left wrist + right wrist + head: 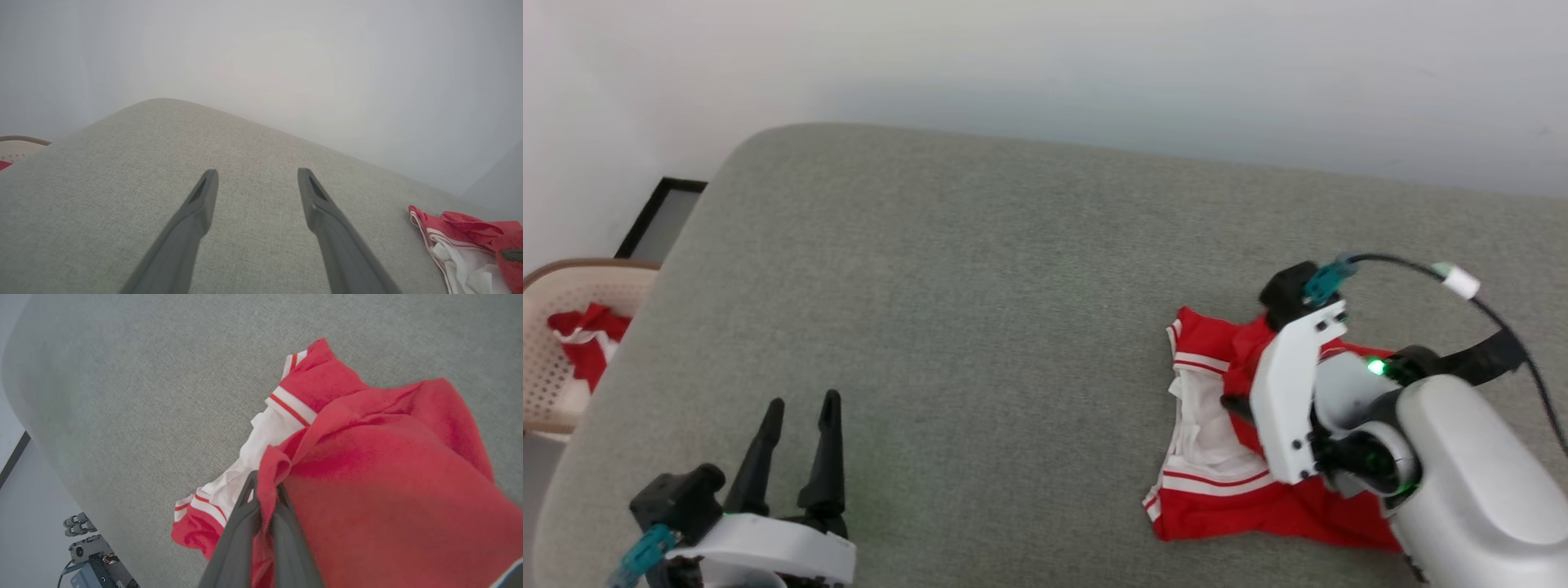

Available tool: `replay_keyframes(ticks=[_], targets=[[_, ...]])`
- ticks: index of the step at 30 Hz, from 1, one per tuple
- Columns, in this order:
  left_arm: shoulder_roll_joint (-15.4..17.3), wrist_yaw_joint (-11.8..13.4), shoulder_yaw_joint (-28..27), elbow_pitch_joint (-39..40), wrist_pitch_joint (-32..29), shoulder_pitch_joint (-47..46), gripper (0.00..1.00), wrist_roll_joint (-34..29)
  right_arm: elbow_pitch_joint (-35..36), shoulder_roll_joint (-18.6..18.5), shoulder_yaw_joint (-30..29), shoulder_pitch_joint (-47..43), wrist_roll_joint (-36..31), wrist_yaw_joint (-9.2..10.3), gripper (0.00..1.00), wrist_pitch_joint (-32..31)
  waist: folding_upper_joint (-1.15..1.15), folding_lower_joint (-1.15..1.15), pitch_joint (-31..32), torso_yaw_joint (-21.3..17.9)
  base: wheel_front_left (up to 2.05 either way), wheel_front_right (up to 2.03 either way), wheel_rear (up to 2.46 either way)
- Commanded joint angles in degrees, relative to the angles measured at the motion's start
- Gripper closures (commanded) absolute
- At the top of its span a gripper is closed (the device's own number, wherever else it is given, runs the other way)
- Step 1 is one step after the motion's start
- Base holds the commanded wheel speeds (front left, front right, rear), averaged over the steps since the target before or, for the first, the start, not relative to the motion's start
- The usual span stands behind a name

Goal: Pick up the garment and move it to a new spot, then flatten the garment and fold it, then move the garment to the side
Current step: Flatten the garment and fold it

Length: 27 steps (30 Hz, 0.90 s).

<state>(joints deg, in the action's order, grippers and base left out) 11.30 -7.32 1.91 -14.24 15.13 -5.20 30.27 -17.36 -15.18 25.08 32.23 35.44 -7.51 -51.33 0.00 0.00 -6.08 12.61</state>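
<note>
On right part of grey cushion point(980, 286): garment point(1225, 514) lies crumpled, red body bunched over white sleeve, striped trim showing. Right gripper point(265, 485) pressed together on fold of red cloth near garment's middle. Left gripper point(804, 402) spread, empty, well apart at near left. I judge step as pick-up for relocation. Next move, as I read it: open right gripper, release cloth in place.
</note>
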Motion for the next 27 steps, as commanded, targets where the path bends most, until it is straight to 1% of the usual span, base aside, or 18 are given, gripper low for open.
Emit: replay_keyframes(ticks=[1, 7, 8, 9, 10, 11, 14, 17, 27], targets=[[-0.19, -0.23, 0.50, -0.23, -0.03, -0.88, 0.00, 0.30, -1.00, 0.59, 1.00, 0.27, -0.74, 0.05, 1.00, 0.74, 0.00, 0.00, -0.28, 1.22, 0.00, 0.00, 0.00], [-0.75, -0.23, 1.48, -1.24, -0.03, -2.08, 0.00, 0.41, -7.33, 2.20, 3.83, 1.25, -4.14, 0.05, 1.00, 4.21, 0.00, 0.00, -0.55, 2.30, 0.00, 0.00, 0.00], [-0.82, -0.23, 1.70, -1.49, -0.03, -2.23, 0.00, 0.42, -8.73, 2.54, 4.03, 1.39, -4.55, 0.05, 0.87, 4.96, 0.00, 0.00, -0.57, 2.32, 0.00, 0.00, 0.00], [-0.84, -0.23, 1.80, -1.67, -0.03, -2.40, 0.00, 0.35, -9.87, 2.85, 4.13, 1.54, -4.92, 0.06, 0.69, 5.66, 0.00, 0.00, -0.58, 2.31, 0.00, 0.00, 0.00], [-0.90, -0.23, 1.94, -1.81, -0.03, -2.62, 0.00, 0.26, -10.87, 3.10, 4.35, 1.96, -5.23, 0.05, 0.46, 6.33, 0.00, 0.00, -0.55, 2.30, 0.00, 0.00, 0.00], [-0.90, -0.23, 1.88, -1.95, -0.03, -2.71, 0.00, 0.19, -11.75, 3.48, 4.54, 2.37, -5.22, 0.05, 0.00, 6.85, 0.00, 0.00, -0.49, 2.16, 0.00, 0.00, 0.00], [-0.77, -0.23, 1.72, -2.19, -0.03, -2.64, 0.00, -0.02, -13.35, 4.39, 4.39, 3.21, -4.09, 0.05, 0.00, 7.46, 0.00, 0.00, -0.22, 1.51, 0.00, 0.00, 0.00], [-0.49, -0.23, 1.26, -2.09, -0.03, -2.07, 0.00, -0.07, -13.35, 3.83, 5.26, 4.18, -3.58, 0.06, 0.00, 7.55, 0.00, 0.00, 0.13, 0.54, 0.00, 0.00, 0.00], [0.53, -0.24, -0.47, -1.71, -0.03, -0.60, 0.00, -0.47, -8.25, 2.22, 4.99, 4.70, -0.38, 0.06, 0.00, 8.13, 0.00, 0.00, 1.46, -3.02, 0.00, 0.00, 0.00]])
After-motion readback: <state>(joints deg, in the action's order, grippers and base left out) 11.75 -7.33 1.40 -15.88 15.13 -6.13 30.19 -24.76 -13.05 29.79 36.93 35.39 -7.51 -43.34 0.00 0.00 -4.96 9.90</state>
